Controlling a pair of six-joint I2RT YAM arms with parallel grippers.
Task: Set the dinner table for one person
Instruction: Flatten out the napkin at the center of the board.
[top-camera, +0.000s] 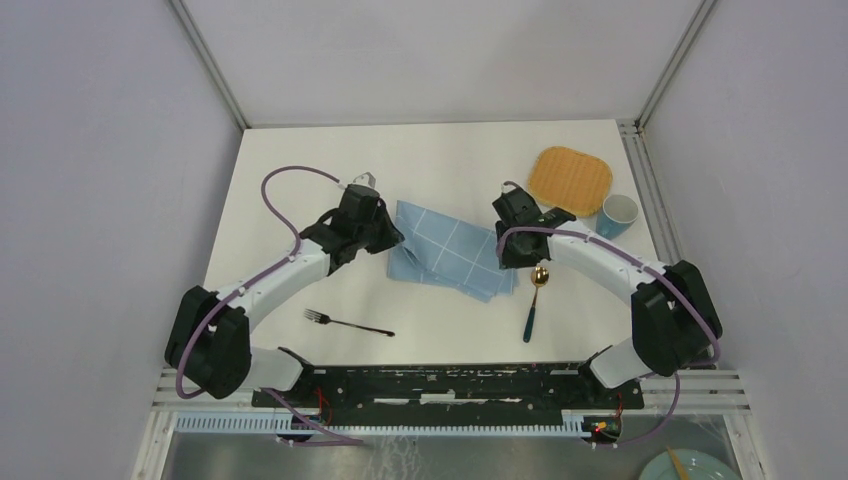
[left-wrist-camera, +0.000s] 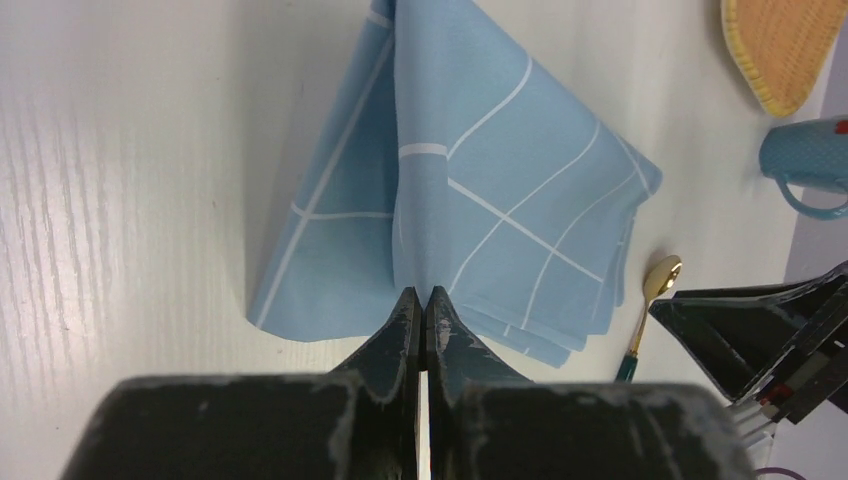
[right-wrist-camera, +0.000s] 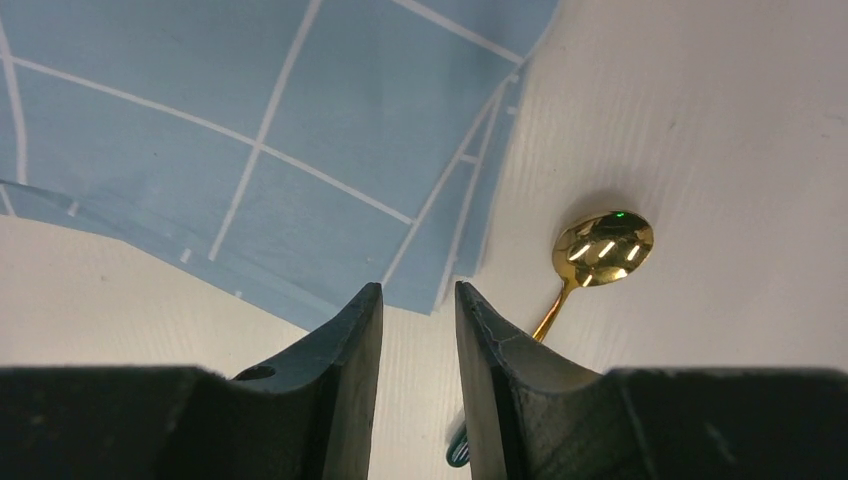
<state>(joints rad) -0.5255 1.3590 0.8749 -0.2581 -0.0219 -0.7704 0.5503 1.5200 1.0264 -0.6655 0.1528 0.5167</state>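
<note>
Top external view: the large white matte surface (top-camera: 330, 160) fills the middle of the frame, bounded by grey walls, with both arm bases at its near edge. A light blue cloth with a white checked grid (top-camera: 450, 250) lies folded near the centre of it, between the two arms.

The left end effector (left-wrist-camera: 420, 305) is at the cloth's left edge. In the left wrist view its two fingers are pressed together on a raised fold of the blue fabric, which runs up from the fingertips in a ridge while the rest of the cloth spreads flat to either side.

The right end effector (right-wrist-camera: 418, 290) is at the cloth's right edge. Its fingers stand slightly apart with a narrow gap and nothing between them; through the gap only the bare surface, the cloth's layered corner and the tip of a spoon's teal handle show.

Just right of that corner lies a spoon with a shiny gold bowl and a dark teal handle (top-camera: 535, 300), the bowl pointing away from the bases and close to the cloth without clearly touching it.

A slim dark-handled fork with silver tines (top-camera: 348, 323) lies well apart from the cloth, nearer the bases on the left side, its tines pointing left.

At the far right corner sits a woven orange mat with rounded corners (top-camera: 570, 178). A light blue cup (top-camera: 618, 215) stands just beside the mat's near right edge.
</note>
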